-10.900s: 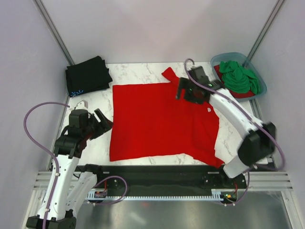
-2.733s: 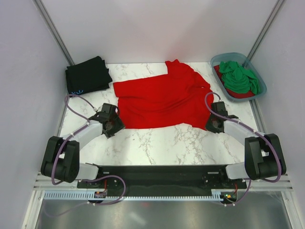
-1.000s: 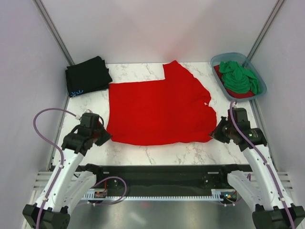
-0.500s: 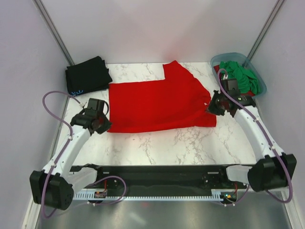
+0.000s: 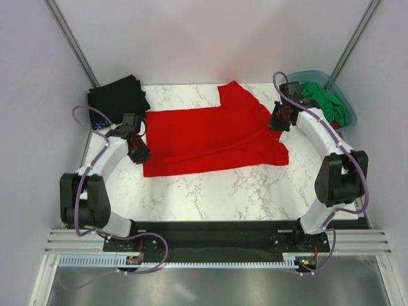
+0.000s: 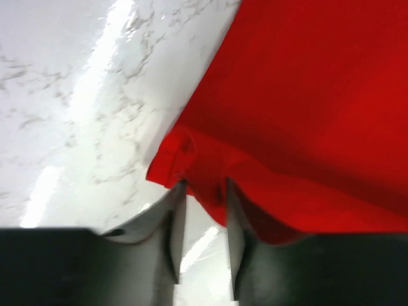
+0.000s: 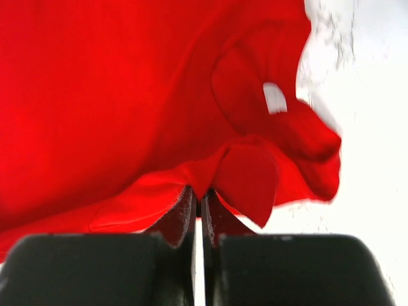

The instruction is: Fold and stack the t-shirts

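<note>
A bright red t-shirt [image 5: 210,137] lies on the marble table, its near part folded back over itself. My left gripper [image 5: 141,155] is at the shirt's near-left corner. In the left wrist view its jaws [image 6: 203,185] stand apart, the red hem [image 6: 191,162] lies loose across the tips, and table shows between them. My right gripper [image 5: 275,122] is at the shirt's right edge. In the right wrist view [image 7: 199,194] its fingers are almost together, with a fold of red cloth [image 7: 242,172] pinched at the tips. A folded black t-shirt [image 5: 118,97] lies at the back left.
A blue-grey tub [image 5: 315,72] at the back right holds a crumpled green t-shirt [image 5: 328,105], just behind the right arm. Bare marble [image 5: 217,194] stretches between the shirt and the arm bases. Grey walls and slanted frame posts enclose the back corners.
Both grippers have carried the shirt's near edge away from the bases and towards the back, so it folds over. The left jaws have parted; the right jaws barely have.
</note>
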Available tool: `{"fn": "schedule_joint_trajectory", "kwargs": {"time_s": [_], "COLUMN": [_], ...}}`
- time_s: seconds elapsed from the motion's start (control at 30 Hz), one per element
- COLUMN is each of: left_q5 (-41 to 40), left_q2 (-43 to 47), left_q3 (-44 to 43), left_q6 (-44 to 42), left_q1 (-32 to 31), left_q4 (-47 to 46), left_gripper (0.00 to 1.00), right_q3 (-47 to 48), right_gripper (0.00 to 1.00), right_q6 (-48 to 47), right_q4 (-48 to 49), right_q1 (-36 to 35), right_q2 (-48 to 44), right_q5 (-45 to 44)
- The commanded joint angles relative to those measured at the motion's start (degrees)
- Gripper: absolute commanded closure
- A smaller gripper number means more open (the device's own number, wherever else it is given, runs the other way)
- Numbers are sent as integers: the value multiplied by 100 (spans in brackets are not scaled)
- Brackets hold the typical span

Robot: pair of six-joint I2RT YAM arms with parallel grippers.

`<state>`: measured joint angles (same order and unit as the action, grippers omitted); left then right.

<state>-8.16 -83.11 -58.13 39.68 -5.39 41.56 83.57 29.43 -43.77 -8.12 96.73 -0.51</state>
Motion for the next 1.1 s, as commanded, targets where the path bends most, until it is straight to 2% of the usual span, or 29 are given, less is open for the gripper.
{"fn": "schedule_joint_trajectory", "kwargs": {"time_s": [0.0,0.03,0.07,0.1,0.13,0.2,0.23,0.4,0.43,0.53,0.7,0.87,1.07], "left_q5": [481,787,938,983,957,834,608,360,385,701,1000,1019,904], "left_q2": [-862,-1091,-1241,-1330,-1261,-780,-594,549,881,1226,1280,964,586], "left_q3": [-532,-794,-910,-1006,-1051,-912,-702,264,424,1109,1813,1945,2033], "left_q6": [-364,-391,-417,-417,-435,-400,-391,-5,83,391,769,857,892], "left_q1": [134,230,257,266,275,275,275,275,275,275,266,275,266], "left_q4": [-324,-272,-210,-97,-52,-34,-25,-25,-86,-524,-983,-1264,-1686], "left_gripper": [57,51,46,38,34,30,29,28,29,29,31,33,37], "right_q3": [668,983,1177,1327,1337,997,490,-1270,-1821,-2684,-3136,-3312,-3435], "right_gripper": [85,39,26,21,15,9,5,5,7,12,16,17,21], "right_q6": [-235,-271,-289,-324,-324,-289,-271,45,176,309,274,247,239], "right_q4": [194,115,-34,-322,-360,-143,-54,551,649,1080,1440,1775,2109], "right_q1": [-5,3,3,-5,3,12,12,284,337,416,706,1014,1032], "right_q2": [617,976,1127,1233,1191,867,430,-838,-1170,-1507,-1262,-1007,-550], "right_q5": [-388,-466,-572,-825,-906,-1046,-1091,-803,-558,-275,34,227,359]}}
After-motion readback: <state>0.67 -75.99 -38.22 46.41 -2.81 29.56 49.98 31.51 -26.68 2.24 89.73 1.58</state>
